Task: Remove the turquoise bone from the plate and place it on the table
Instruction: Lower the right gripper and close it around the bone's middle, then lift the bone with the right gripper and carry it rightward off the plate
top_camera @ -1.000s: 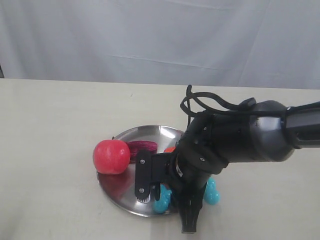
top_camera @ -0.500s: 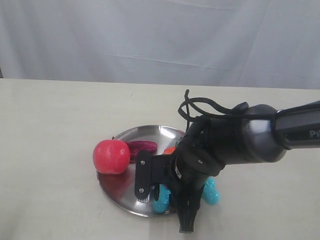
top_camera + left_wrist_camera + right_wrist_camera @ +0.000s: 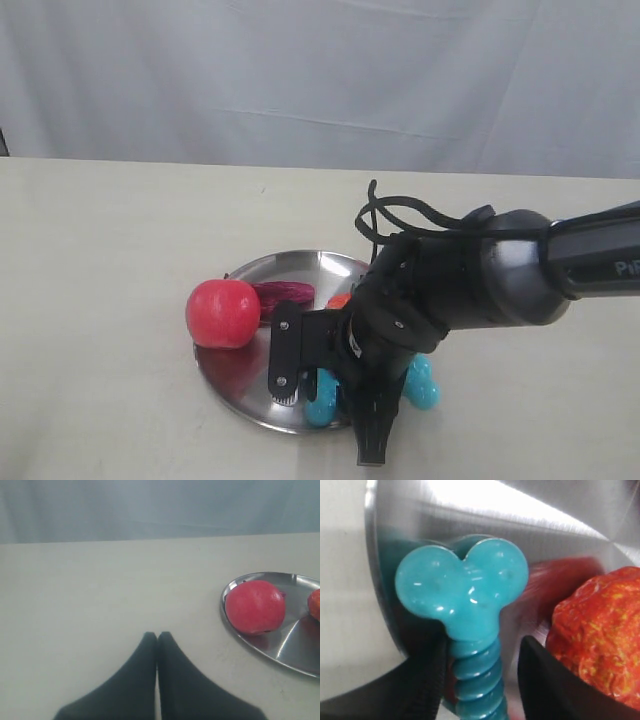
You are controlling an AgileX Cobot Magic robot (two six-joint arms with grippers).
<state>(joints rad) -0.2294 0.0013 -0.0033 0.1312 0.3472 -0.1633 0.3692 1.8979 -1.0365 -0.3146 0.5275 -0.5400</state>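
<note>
Ext. view: turquoise bone lies at front-right edge of plate, mostly hidden under right arm. Right wrist view: one knobbed end of the bone rests on the plate's surface just inside its rim.

Right pincer: jaws apart, straddling the ribbed shaft; one finger approx. touching it, gap visible at the other. Not clamped.

Left pincer: jaws closed, tips touching, holding nothing, over worktop well apart from the plate.

Other items on plate: red apple at left rim; purple item beside it; lumpy red-orange item next to the bone.
</note>
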